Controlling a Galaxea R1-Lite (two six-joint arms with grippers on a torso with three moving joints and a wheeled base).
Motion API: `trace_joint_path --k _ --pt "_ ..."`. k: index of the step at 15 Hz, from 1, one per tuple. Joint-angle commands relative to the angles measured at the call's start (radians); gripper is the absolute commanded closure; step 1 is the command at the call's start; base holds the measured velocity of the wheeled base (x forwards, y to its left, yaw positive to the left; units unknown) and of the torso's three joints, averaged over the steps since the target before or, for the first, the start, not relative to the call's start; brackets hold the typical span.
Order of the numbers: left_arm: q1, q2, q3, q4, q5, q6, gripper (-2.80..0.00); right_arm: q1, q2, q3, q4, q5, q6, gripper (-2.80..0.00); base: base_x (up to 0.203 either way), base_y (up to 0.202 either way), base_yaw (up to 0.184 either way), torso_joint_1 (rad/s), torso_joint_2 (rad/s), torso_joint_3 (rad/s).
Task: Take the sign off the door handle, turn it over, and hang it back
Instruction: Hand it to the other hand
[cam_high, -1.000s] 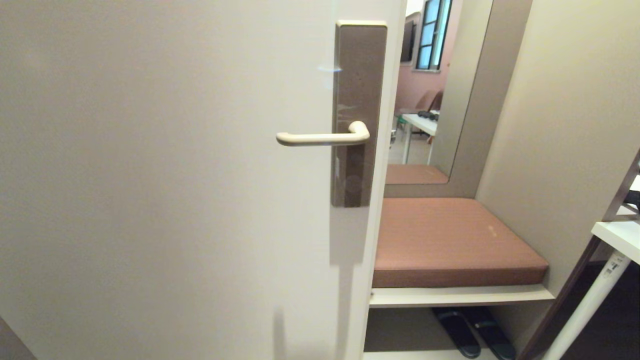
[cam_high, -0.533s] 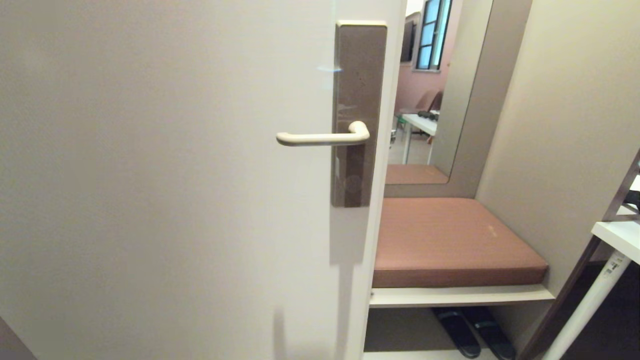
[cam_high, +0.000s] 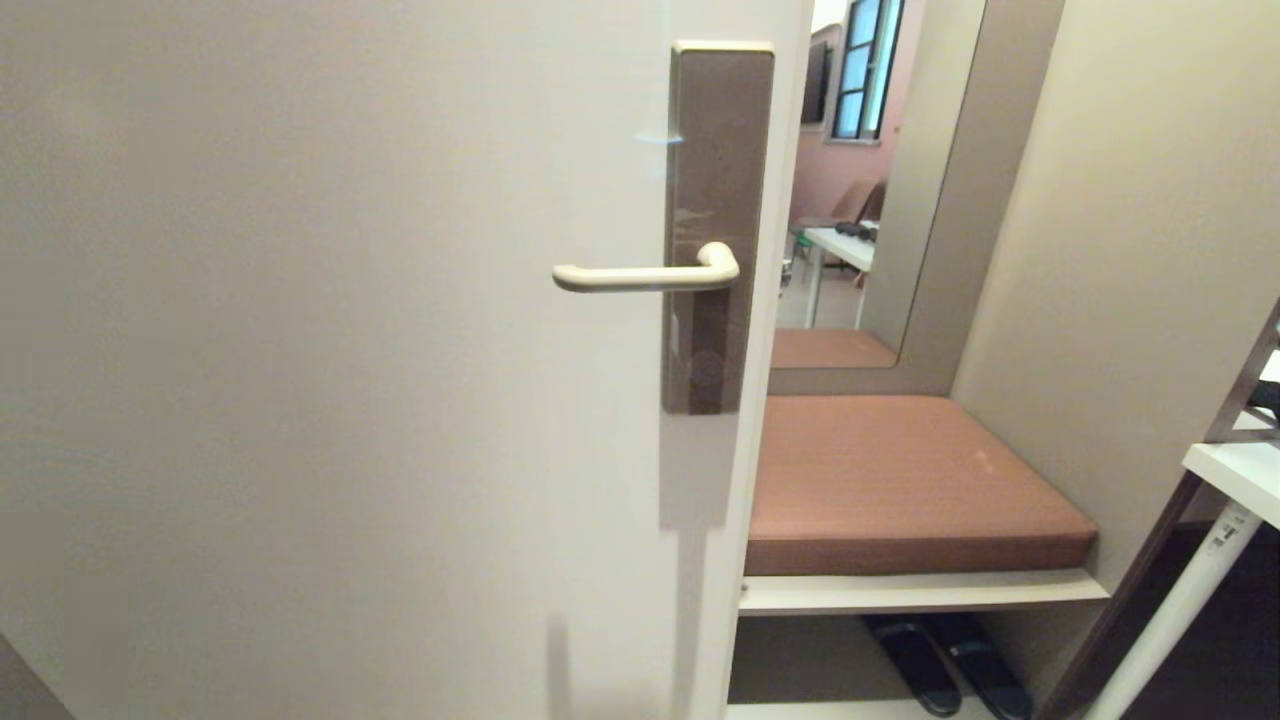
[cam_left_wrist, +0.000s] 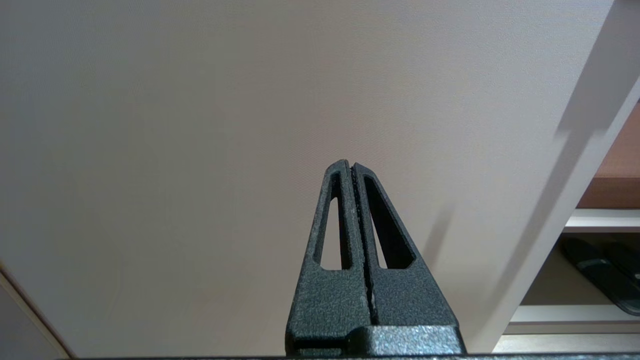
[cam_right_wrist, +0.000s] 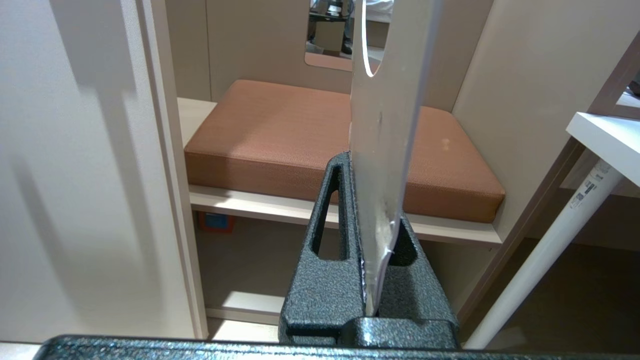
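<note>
The cream door handle (cam_high: 645, 277) juts level from a tall brown plate (cam_high: 716, 180) on the pale door (cam_high: 300, 350), with nothing hanging on it. Neither arm shows in the head view. In the right wrist view my right gripper (cam_right_wrist: 356, 160) is shut on the sign (cam_right_wrist: 385, 115), a pale glossy card seen nearly edge-on, with its oval hole at the far end. The card stands out from the jaws in front of the cushioned bench. My left gripper (cam_left_wrist: 351, 164) is shut on nothing and faces the bare door panel.
Right of the door's edge is a bench with a brown cushion (cam_high: 900, 480) under a mirror (cam_high: 860, 180). Black slippers (cam_high: 945, 660) lie under the bench. A white table (cam_high: 1235, 465) with a slanted leg stands at the far right.
</note>
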Motion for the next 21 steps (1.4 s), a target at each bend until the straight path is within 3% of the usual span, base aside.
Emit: trace_joint_path --k 1,5,15,21 --pt "0.000 0.000 0.000 -0.001 0.000 -0.001 0.00 0.000 0.001 0.000 0.000 0.000 -0.001 0.00 0.000 0.000 0.000 0.000 0.00 0.000" --pt "0.000 0.000 0.000 -0.001 0.000 -0.001 0.00 0.000 0.001 0.000 0.000 0.000 -0.001 0.00 0.001 -0.025 0.001 0.001 0.00 0.000" --pt "0.000 0.000 0.000 0.001 0.002 -0.011 0.00 0.000 0.001 0.000 0.000 0.000 -0.001 0.00 0.000 -0.181 0.001 0.003 0.00 0.002" --pt "0.000 0.000 0.000 -0.001 0.002 -0.014 0.00 0.000 0.001 0.000 0.000 0.000 -0.001 0.00 0.000 -0.012 0.000 0.000 0.00 0.001"
